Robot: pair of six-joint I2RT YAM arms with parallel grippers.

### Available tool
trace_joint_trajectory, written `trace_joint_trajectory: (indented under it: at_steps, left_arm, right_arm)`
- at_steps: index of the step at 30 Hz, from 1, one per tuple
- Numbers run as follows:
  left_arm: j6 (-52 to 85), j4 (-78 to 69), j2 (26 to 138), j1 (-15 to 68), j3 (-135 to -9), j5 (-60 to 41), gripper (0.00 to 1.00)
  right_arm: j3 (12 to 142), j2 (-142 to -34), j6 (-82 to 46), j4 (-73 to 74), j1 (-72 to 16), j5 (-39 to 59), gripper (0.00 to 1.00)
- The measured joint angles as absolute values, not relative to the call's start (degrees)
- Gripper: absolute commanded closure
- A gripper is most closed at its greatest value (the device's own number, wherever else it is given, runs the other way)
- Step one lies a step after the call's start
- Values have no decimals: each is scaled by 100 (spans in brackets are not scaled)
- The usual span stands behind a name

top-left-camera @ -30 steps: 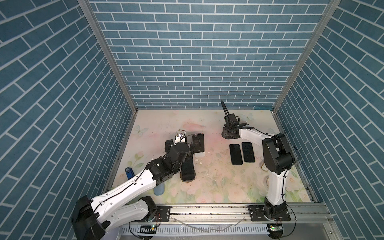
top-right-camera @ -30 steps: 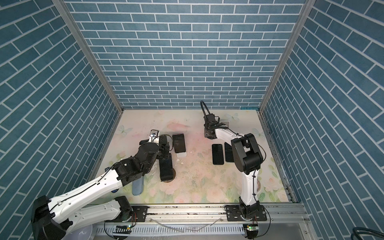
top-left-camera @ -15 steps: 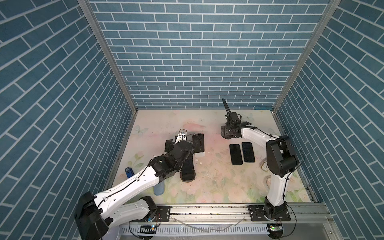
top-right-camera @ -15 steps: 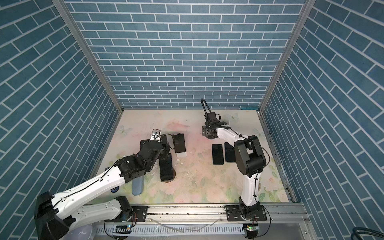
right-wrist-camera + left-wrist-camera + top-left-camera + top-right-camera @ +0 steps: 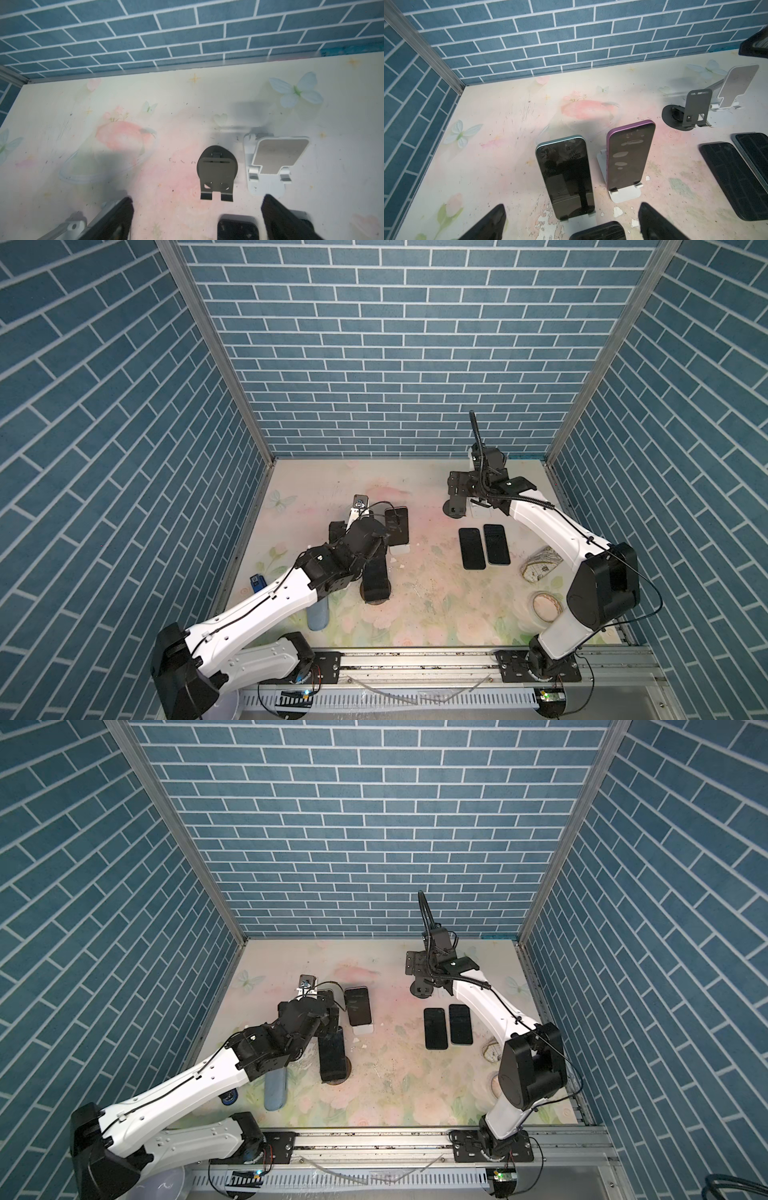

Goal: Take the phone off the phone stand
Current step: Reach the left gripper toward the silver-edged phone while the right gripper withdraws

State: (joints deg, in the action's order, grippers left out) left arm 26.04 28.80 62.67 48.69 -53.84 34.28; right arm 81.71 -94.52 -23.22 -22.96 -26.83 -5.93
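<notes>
left end effector (image 5: 572,220): I see the fingers spread wide, nothing between them, high over the worktop (image 5: 500,116) just short of the two standing phones.
right end effector (image 5: 197,218): spread too, empty, over the two bare stands at the far right.
teal phone (image 5: 564,178): upright, leaning back on its stand; lower edge sits in the lip, straight ahead of my left fingers.
purple phone (image 5: 628,154): just beside the teal one, propped on a white stand (image 5: 626,192).
bare stands: dark stand (image 5: 217,171) with a round base and pale stand (image 5: 270,164) side by side, both without phones.
flat phones: two dark phones (image 5: 484,546) lie face up between the arms, touching or nearly so.
clutter: blue bottle (image 5: 318,614) under my left arm, tape roll (image 5: 546,605) and a patterned pouch (image 5: 540,568) near the right arm's base.
hidden: in both top views my left wrist covers most of the teal phone; a dark slab by the left end effector is cut off in the wrist view, can't identify it.
</notes>
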Motion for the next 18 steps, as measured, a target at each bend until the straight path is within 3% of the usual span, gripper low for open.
trace_joint_trajectory:
  at_steps: [8, 18]
  left_arm:
    - [3559, 4091, 6390, 5017, -5774, 3406, 0]
    - [3992, 4558, 6388, 5107, -5767, 3371, 0]
  right_arm:
    - [7924, -9450, -2622, -2311, -2683, -314, 4]
    - [7502, -8991, -2707, -2316, -2683, -432, 4]
